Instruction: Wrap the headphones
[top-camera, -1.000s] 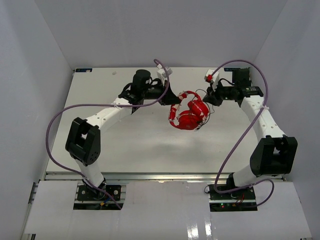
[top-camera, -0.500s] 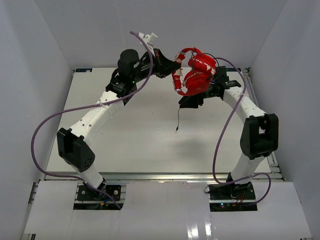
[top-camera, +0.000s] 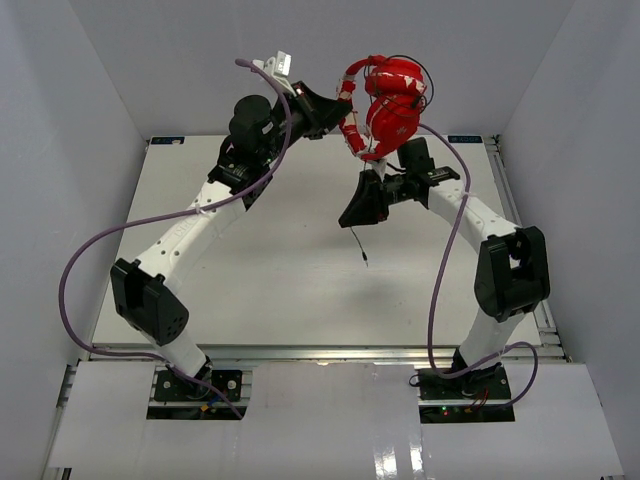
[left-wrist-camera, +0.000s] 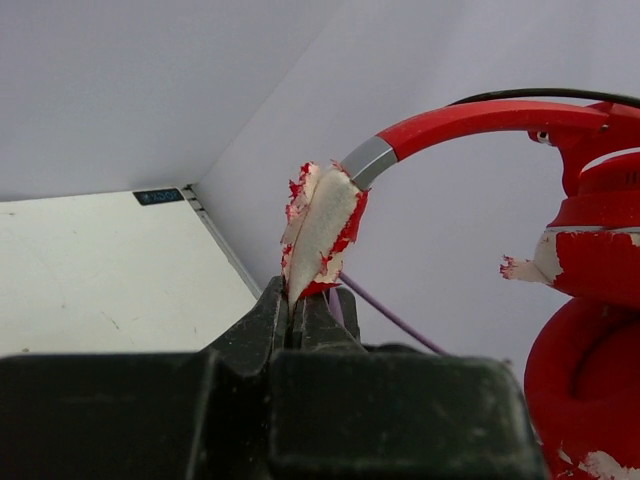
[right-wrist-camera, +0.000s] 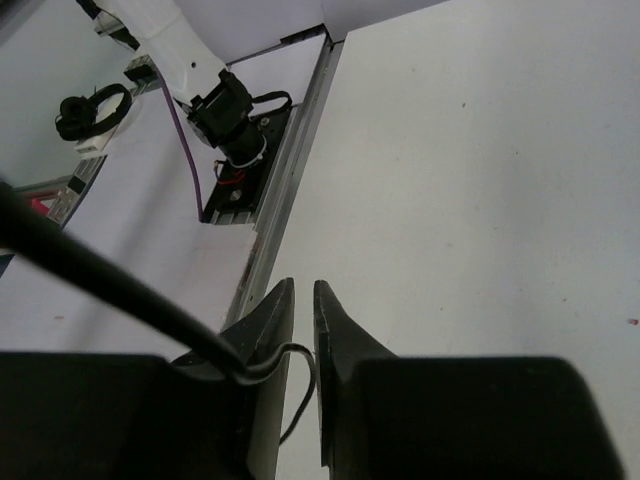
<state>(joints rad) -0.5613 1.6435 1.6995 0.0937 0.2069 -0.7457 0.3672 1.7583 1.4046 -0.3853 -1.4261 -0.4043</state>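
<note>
Red headphones (top-camera: 392, 108) are held aloft, headband pad pinched in L claw (left-wrist-camera: 300, 303), so cable (top-camera: 357, 245) hangs free; it's loose between fingers of near-shut R claw (right-wrist-camera: 305, 298), prob. for winding.

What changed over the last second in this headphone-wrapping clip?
The left gripper raised the headphones from low over the table to high near the back wall. The right gripper moved from beside them to below them, next to the cable, which now dangles. The left gripper's clamp on the headband stayed.
</note>
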